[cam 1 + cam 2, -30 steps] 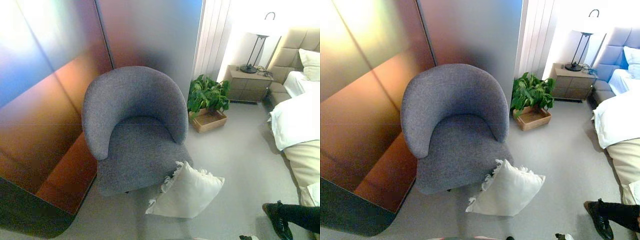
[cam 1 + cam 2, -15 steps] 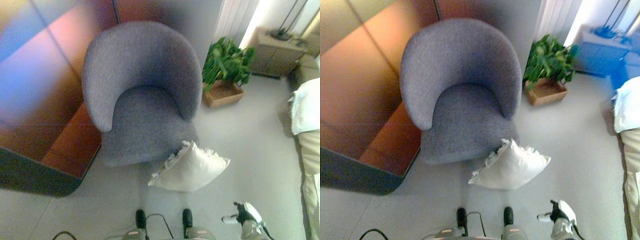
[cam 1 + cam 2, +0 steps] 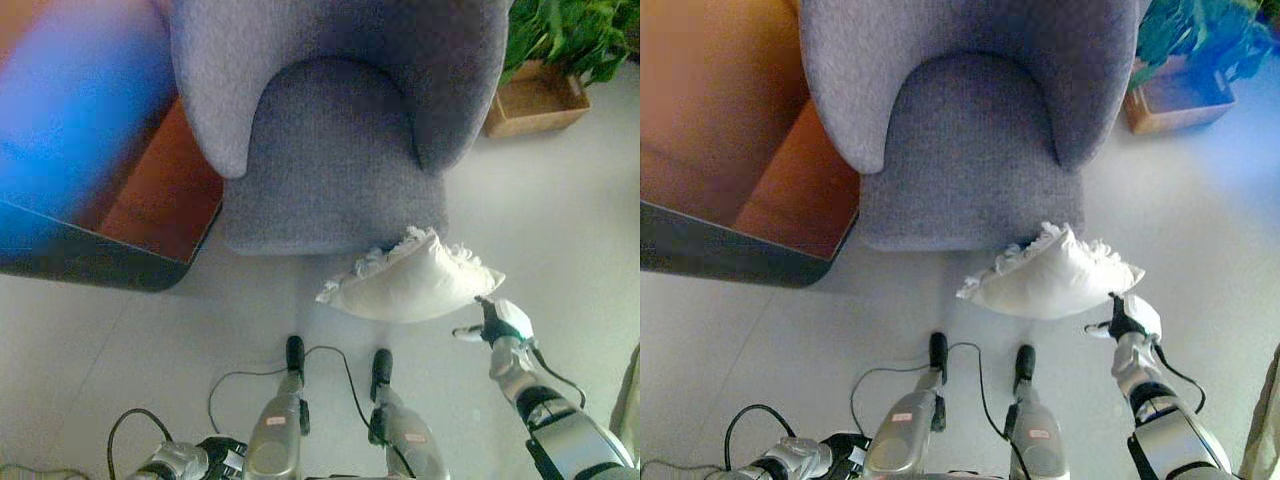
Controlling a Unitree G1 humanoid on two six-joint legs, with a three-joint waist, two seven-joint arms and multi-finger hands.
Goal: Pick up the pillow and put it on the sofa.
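A white fringed pillow [image 3: 410,283] lies on the floor, leaning against the front of the grey round armchair [image 3: 335,150]. My right hand [image 3: 497,322] is just below the pillow's right corner, close to it or touching it, with its fingers relaxed and nothing in them. My left hand [image 3: 190,458] shows low at the bottom left, far from the pillow. The chair's seat [image 3: 970,150] is bare.
A potted green plant [image 3: 565,35] in a wooden box [image 3: 535,100] stands right of the chair. A brown panel wall with a dark base [image 3: 90,262] runs along the left. The pale edge of a bed [image 3: 633,395] shows at the lower right.
The camera has tipped down and closer, so the whole scene has slid up. My right hand has come up to the pillow's right corner. My left arm has entered at the bottom left.
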